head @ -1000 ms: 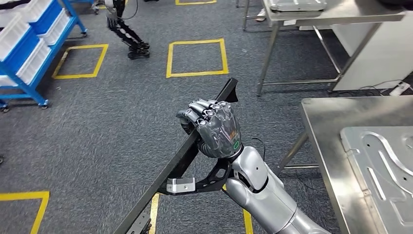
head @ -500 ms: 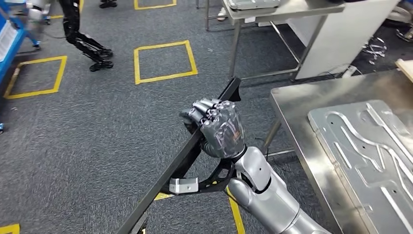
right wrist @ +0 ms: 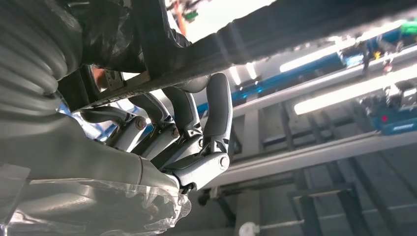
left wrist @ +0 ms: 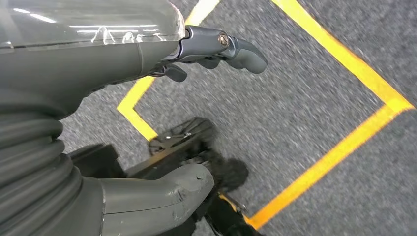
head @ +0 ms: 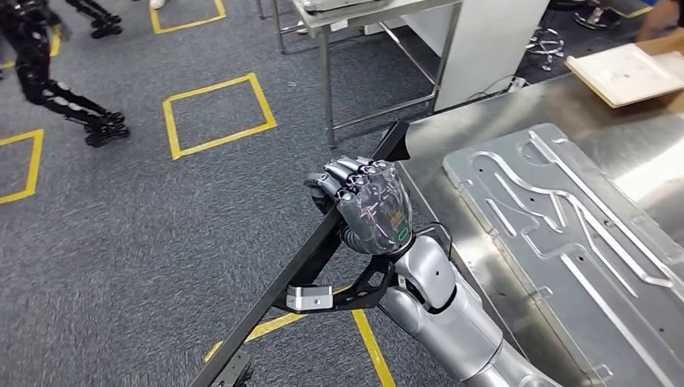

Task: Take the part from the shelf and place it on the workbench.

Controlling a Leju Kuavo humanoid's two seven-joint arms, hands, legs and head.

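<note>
Our right hand [head: 367,205] is wrapped tight around the part [head: 323,250], a long black bar that slants from low beside our body up to its far tip at the corner of the workbench [head: 484,274]. Our left hand [left wrist: 216,46] hangs over the grey floor, fingers loosely apart and holding nothing. To do this carry well, we judge we should keep the grip firm near the bar's far end, swing the far tip clear of the bench edge, and lower it flat onto bare steel beside the grooved metal plate [head: 565,218], not on it.
</note>
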